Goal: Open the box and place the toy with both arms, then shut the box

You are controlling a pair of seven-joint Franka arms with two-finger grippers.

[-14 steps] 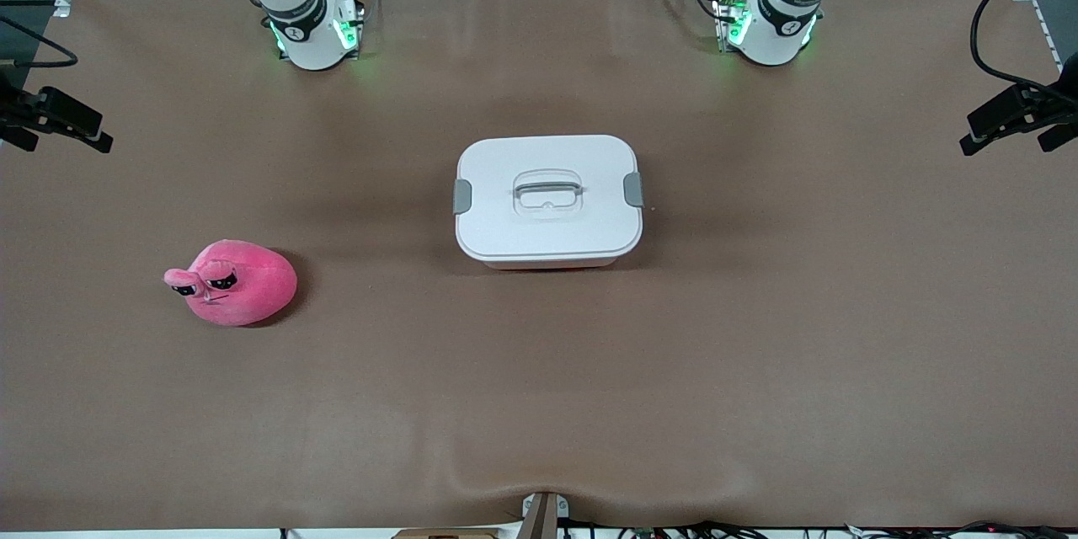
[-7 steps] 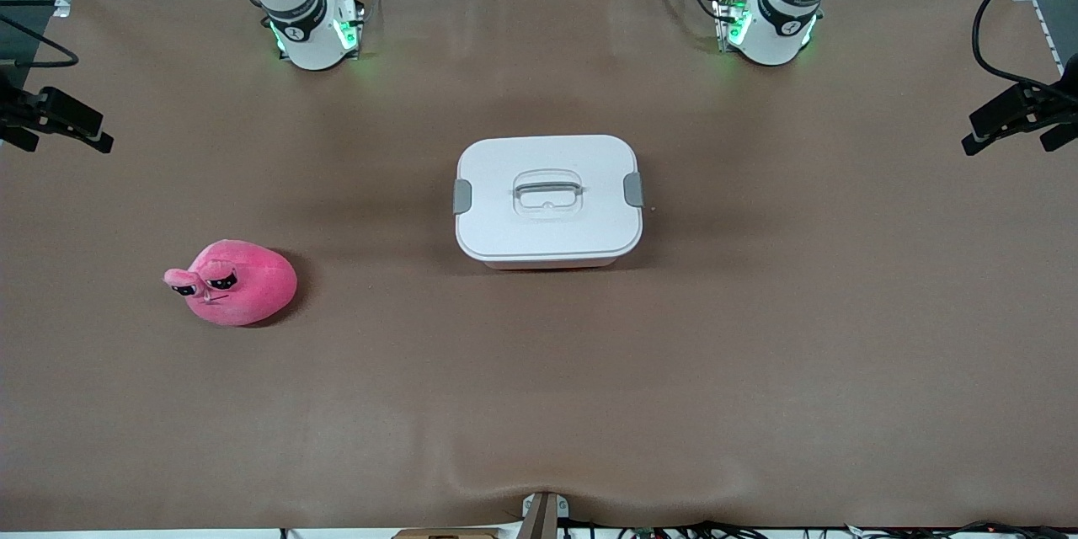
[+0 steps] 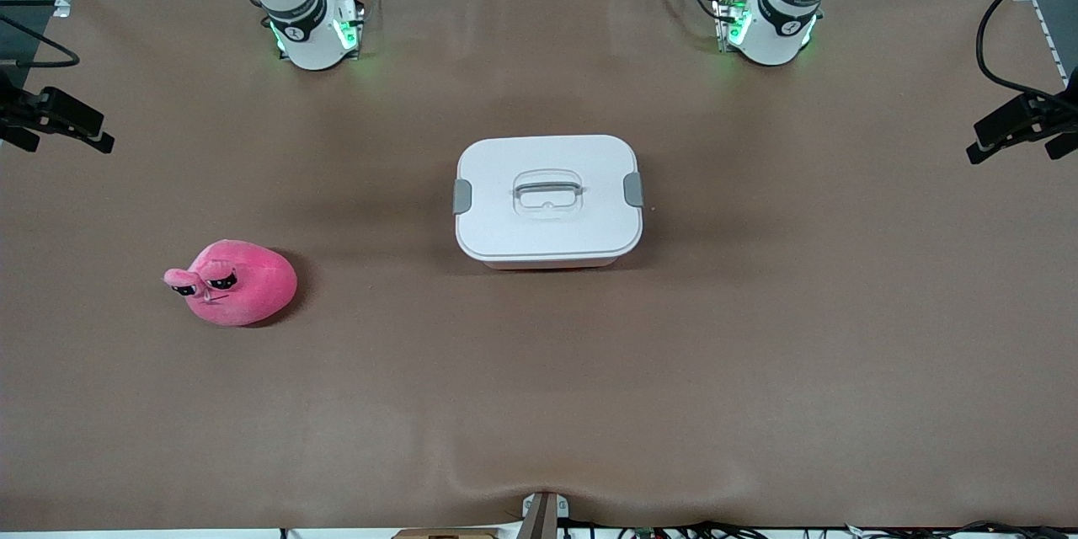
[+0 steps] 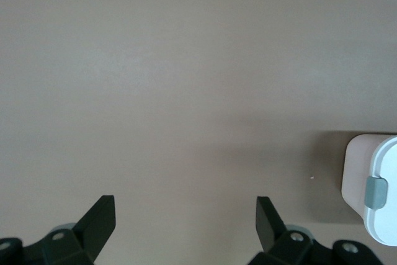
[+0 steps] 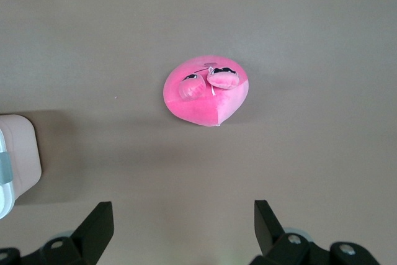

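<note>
While both arms wait high over the bench (image 3: 758, 337), your left claw (image 4: 186, 215) and right claw (image 5: 183, 218) gape wide, empty; box (image 3: 547, 200) lidded, toy (image 3: 240, 282) apart.

The box (image 3: 548, 200) sits mid-table with its white lid on and both grey side clips down. The toy (image 3: 233, 281) — a pink plush blob, sleepy-eyed — lies well apart, nearer the front camera, toward the right arm's end.

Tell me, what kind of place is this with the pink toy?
Probably a robot test lab. Two white robot arms with green-lit bases are bolted along a wide brown covered table, cables trail off its edges, and it holds only a white-lidded plastic box and a pink plush toy.
</note>
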